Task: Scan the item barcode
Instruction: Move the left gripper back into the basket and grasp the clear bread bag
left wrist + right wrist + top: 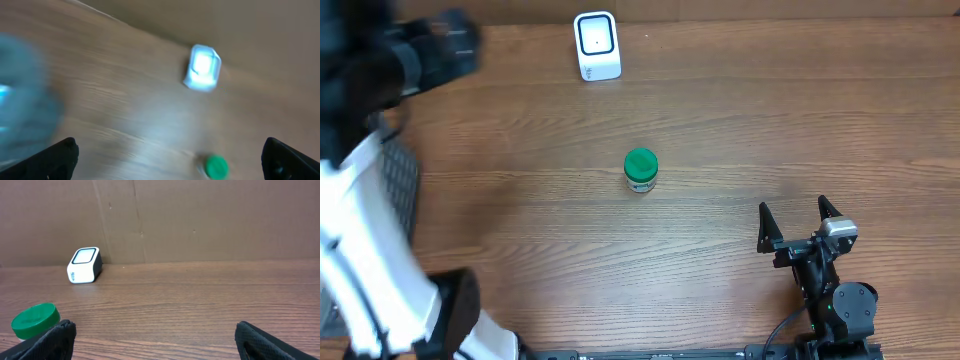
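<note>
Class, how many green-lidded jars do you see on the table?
1. The green-lidded jar stands near the middle of the table, apart from the white scanner at the far edge. The left arm hides some tabletop.

Mid-table (770,120): jar (640,170) stands alone, open wood on every side. Near far edge: scanner (597,46), well apart from jar, bare lane between them. Front right of jar: right gripper (800,212), jaws spread wide, open wood between it and jar (its wrist view puts jar low left, scanner beyond). Left side: left arm (360,250) bulks over table edge, blocking passage there. Left gripper (170,155) spread wide, view blurred.
</note>
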Controlling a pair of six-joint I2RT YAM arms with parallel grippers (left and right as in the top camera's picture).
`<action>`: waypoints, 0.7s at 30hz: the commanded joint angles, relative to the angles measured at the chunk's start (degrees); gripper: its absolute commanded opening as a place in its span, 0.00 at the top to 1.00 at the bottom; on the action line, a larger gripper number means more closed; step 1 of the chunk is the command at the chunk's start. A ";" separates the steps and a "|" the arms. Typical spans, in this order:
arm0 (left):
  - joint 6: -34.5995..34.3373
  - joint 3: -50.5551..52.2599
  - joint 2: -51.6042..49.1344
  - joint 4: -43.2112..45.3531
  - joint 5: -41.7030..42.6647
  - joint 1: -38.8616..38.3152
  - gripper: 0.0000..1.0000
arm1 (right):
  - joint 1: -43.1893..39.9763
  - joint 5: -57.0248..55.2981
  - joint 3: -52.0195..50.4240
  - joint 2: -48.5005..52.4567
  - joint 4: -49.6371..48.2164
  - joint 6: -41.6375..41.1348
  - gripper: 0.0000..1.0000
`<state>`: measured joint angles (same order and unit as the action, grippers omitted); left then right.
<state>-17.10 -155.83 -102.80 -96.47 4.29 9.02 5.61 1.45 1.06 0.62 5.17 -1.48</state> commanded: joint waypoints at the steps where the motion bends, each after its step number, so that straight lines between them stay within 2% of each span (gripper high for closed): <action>1: -1.42 4.22 7.06 -0.35 0.66 11.34 0.00 | -0.26 -0.33 -0.59 -0.46 -0.35 0.02 0.00; 7: -4.39 19.47 11.93 -0.35 0.66 28.50 0.03 | -0.26 -0.33 -0.59 -0.46 -0.35 0.02 0.00; 14: -8.68 37.51 11.06 3.17 1.92 45.16 0.04 | -0.26 -0.33 -0.59 -0.46 -0.35 0.02 0.00; 17: -8.17 44.85 9.94 7.32 1.75 50.47 0.07 | -0.26 -0.33 -0.59 -0.46 -0.35 0.02 0.00; 21: -8.15 52.87 6.51 12.39 -1.11 51.87 0.06 | -0.26 -0.33 -0.59 -0.46 -0.35 0.02 0.00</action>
<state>-24.12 -107.59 -94.06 -86.37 5.04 60.62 5.61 1.45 1.06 0.62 5.15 -1.50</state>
